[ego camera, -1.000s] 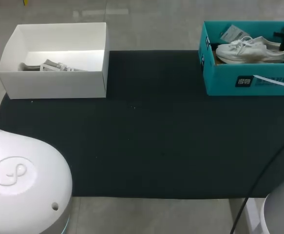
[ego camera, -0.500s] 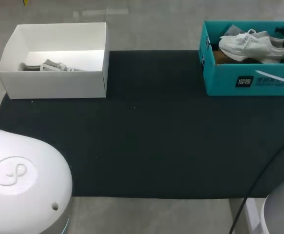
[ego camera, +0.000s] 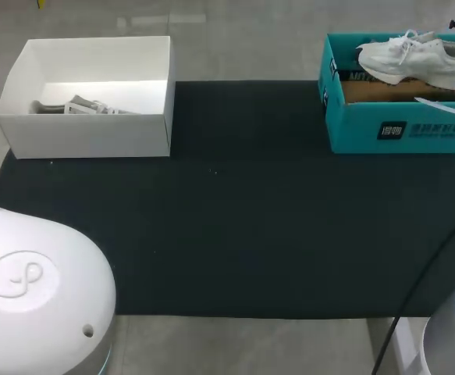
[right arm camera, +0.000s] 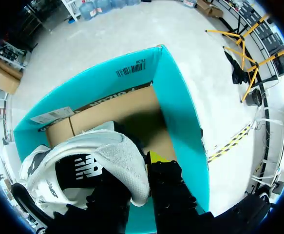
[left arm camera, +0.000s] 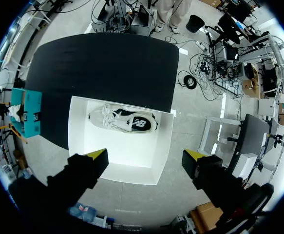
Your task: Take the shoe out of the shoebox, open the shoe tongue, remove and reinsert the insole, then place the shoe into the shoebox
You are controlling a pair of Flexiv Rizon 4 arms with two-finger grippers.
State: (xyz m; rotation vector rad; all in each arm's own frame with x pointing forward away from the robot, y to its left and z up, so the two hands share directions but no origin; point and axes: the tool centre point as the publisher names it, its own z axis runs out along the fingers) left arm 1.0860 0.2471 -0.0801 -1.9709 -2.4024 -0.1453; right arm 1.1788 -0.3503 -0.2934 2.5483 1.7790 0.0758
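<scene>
R gripper (right arm camera: 134, 171) is pinching the white shoe (ego camera: 413, 58) by its heel collar. One finger is outside the heel w/ its yellow tip showing, the other is down inside the opening. The shoe hangs over the open teal shoebox (ego camera: 360, 129), approx level w/ its rim. Its toe points toward the middle of the surface and its heel is on my gripper's side. Below the shoe I can see the box's brown cardboard floor. A white paper tag (right arm camera: 51, 116) lies at one inner wall. The shoebox sits at the far R corner of the black surface (ego camera: 243, 226).

L gripper (left arm camera: 148, 158) is spread wide w/ nothing between its fingers. It hangs high above the white box (left arm camera: 132, 153) at the far L corner. In that box a second shoe (left arm camera: 122, 121), also white, stands on its sole w/ bare box floor around it. The two boxes are well apart, w/ the middle of the surface between them.
</scene>
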